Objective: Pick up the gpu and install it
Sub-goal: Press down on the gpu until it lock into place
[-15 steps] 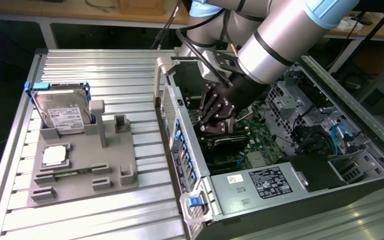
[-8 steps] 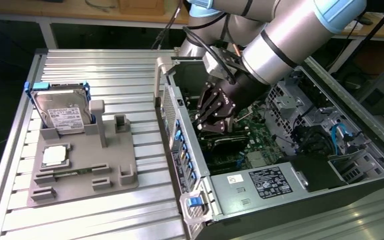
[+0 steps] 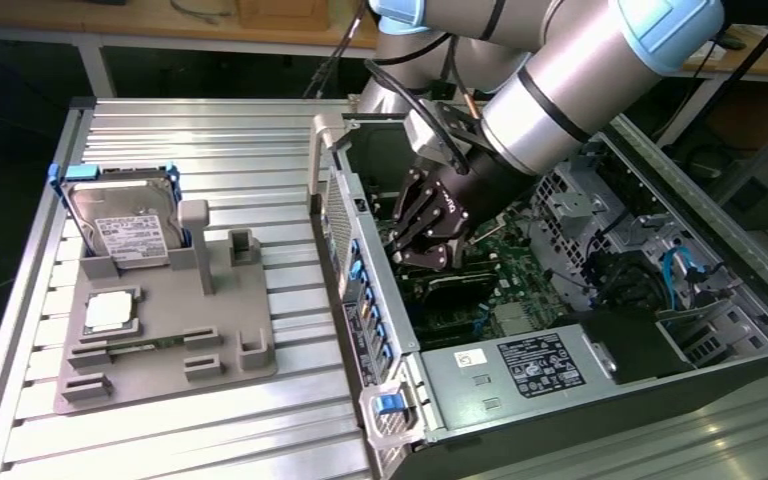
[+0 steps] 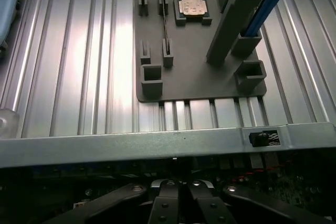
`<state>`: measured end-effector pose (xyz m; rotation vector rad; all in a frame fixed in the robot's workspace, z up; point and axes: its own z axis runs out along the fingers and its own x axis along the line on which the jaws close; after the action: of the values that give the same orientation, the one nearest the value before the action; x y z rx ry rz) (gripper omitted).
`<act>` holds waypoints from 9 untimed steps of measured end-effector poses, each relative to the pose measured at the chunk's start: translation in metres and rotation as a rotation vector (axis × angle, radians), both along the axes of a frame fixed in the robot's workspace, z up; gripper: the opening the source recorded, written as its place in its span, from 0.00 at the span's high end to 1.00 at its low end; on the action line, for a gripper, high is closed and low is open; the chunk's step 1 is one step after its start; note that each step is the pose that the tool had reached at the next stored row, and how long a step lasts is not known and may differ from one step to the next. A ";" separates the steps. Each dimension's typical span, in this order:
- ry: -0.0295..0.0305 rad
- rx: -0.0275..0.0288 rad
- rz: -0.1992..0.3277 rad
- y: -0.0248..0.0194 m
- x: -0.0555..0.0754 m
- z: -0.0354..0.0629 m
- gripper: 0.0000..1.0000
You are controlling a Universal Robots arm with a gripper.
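hard drive (image 3: 124, 225): 1 | CPU chip (image 4: 191, 7): 1 | computer case (image 3: 558, 370): 1

We see a grey holder plate (image 3: 157, 345), ribbed silver table (image 3: 184, 135), blue-framed hard drive (image 3: 124, 228), and black gripper (image 3: 427, 248).

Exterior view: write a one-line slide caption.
Robot gripper reaches inside the open computer case; hard drive stays on the gray holder.

Bright overhead light glares off the ribbed aluminium table (image 3: 224, 140), strongest along its far edge; the open computer case (image 3: 598, 300) interior is clearly visible in the exterior view.
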<state>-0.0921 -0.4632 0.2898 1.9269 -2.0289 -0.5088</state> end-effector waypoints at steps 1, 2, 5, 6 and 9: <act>0.0007 -0.0013 0.000 -0.0001 0.000 -0.0010 0.90; 0.0015 -0.0023 0.000 0.0000 0.000 -0.0021 0.90; 0.0031 -0.0052 0.000 0.0000 0.001 -0.0059 0.90; 0.0032 -0.0058 0.000 -0.0001 0.001 -0.0075 0.90; 0.0023 -0.0052 -0.001 0.0015 0.009 -0.0071 0.90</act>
<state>-0.0834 -0.4618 0.2827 1.9213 -2.0282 -0.5053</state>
